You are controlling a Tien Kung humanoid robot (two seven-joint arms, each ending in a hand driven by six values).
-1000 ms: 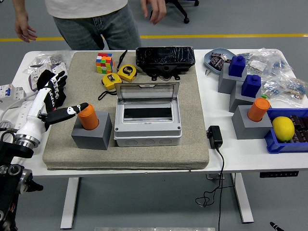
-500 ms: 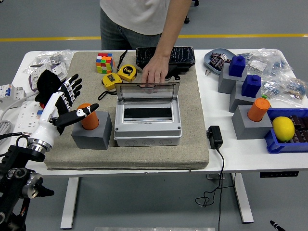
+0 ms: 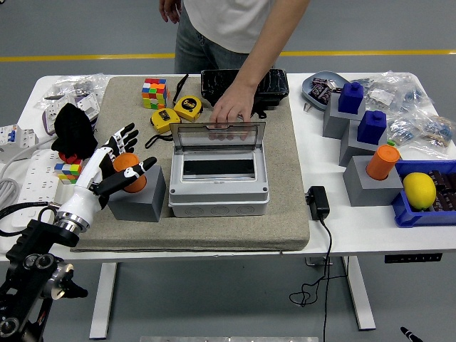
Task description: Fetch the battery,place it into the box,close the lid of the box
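Note:
An orange battery (image 3: 131,172) stands upright in a grey block (image 3: 137,196) on the beige mat, left of the grey box (image 3: 219,179). The box is open, its clear lid (image 3: 219,134) standing up at the back. My left hand (image 3: 117,160) has its fingers spread around the battery, thumb in front of it, not closed on it. A person's hand (image 3: 230,112) rests on the top edge of the lid. A second orange battery (image 3: 382,161) stands in a grey block at the right. My right hand is out of view.
Two yellow tape measures (image 3: 178,112), a colour cube (image 3: 154,92) and a black case (image 3: 244,87) lie behind the box. Blue blocks (image 3: 360,114) on grey stands, a blue tray with a lemon (image 3: 420,190) and bags are at the right. A black adapter (image 3: 318,201) lies right of the mat.
My left hand has moved right and slightly back to the battery, fingers spread around it. The person has stepped to the table and put a hand on the box lid.

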